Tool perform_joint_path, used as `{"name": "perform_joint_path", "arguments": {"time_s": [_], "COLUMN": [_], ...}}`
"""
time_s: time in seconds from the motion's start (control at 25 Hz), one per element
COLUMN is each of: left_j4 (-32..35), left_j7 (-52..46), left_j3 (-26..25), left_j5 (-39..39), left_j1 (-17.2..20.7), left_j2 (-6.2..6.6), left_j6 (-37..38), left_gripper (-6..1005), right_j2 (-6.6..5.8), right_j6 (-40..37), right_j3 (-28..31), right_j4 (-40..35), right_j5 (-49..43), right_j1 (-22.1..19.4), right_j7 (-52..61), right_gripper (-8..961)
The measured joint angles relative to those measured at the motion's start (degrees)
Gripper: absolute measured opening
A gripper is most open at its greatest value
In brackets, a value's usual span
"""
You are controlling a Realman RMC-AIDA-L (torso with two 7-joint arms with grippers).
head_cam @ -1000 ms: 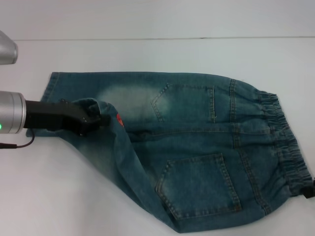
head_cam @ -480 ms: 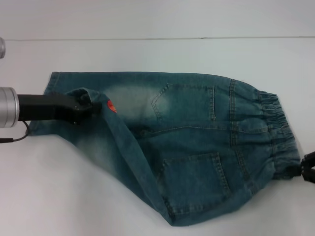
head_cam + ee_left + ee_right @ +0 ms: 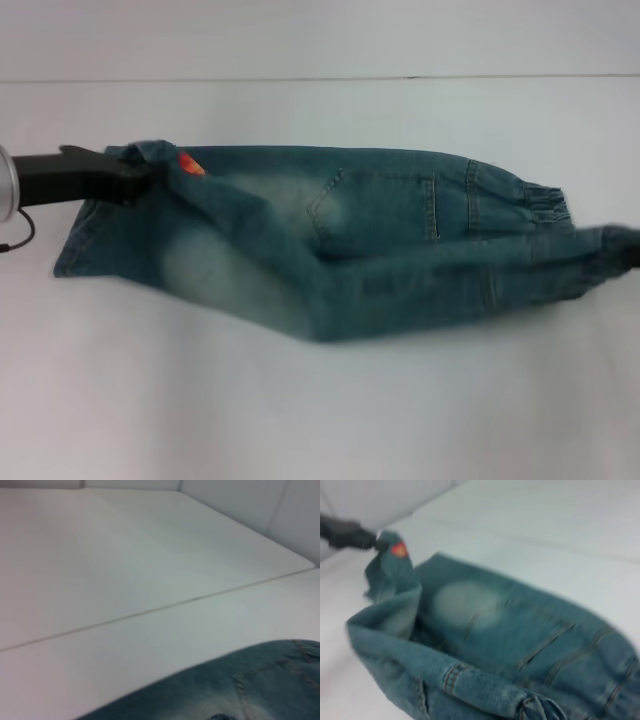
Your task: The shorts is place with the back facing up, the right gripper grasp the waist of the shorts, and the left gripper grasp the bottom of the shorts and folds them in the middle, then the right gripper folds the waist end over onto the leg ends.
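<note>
The blue-green denim shorts [image 3: 380,230] stretch across the table, the near half lifted and swung over the far half. My left gripper [image 3: 143,172], a black claw at the left, is shut on the bottom of the shorts [image 3: 165,158] beside an orange print [image 3: 190,165]. At the right edge my right gripper [image 3: 633,258] barely shows, holding the ruffled waist [image 3: 600,248] taut and raised. From the right wrist, the shorts [image 3: 485,625] fill the view, with the left gripper [image 3: 376,544] far off pinching the hem. One back pocket [image 3: 375,205] faces up.
The white table [image 3: 320,400] surrounds the shorts on all sides. A thin seam [image 3: 300,78] runs across it behind the shorts. The left wrist view shows bare table [image 3: 125,555] and a patch of denim [image 3: 260,680].
Both grippers have carried the near half of the shorts up and toward the far edge. The lower pocket is folded out of sight, and the left claw has moved back and left.
</note>
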Motion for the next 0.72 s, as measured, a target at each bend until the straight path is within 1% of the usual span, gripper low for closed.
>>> {"name": "perform_joint_path", "arguments": {"time_s": [0.08, 0.16, 0.28, 0.48, 0.72], "left_j4": [0.00, 0.02, -0.04, -0.49, -0.95], "left_j7": [-0.44, -0.66, -0.82, -1.27, -2.00], "left_j3": [-0.14, -0.20, -0.43, -0.48, -0.20], "left_j5": [0.03, 0.04, 0.06, 0.09, -0.04], "left_j1": [0.10, 0.27, 0.33, 0.42, 0.75], "left_j2": [0.07, 0.08, 0.03, -0.22, -0.32], "left_j6": [-1.58, -2.60, -3.93, -5.96, -7.96], "left_gripper": [68, 68, 68, 67, 68], "right_j2": [-0.91, -1.47, -1.73, -1.89, -2.48], "right_j6": [0.52, 1.64, 4.13, 10.81, 15.83], "right_j3": [0.19, 0.23, -0.04, -0.96, -1.62], "right_j4": [0.48, 1.01, 2.44, 5.44, 7.99], "right_j5": [1.58, 2.32, 2.60, 1.95, 1.93], "right_j1": [0.40, 1.08, 2.42, 5.19, 7.16], "right_j7": [1.08, 2.32, 3.03, 4.55, 5.18], "right_gripper": [44, 45, 45, 44, 44]}}
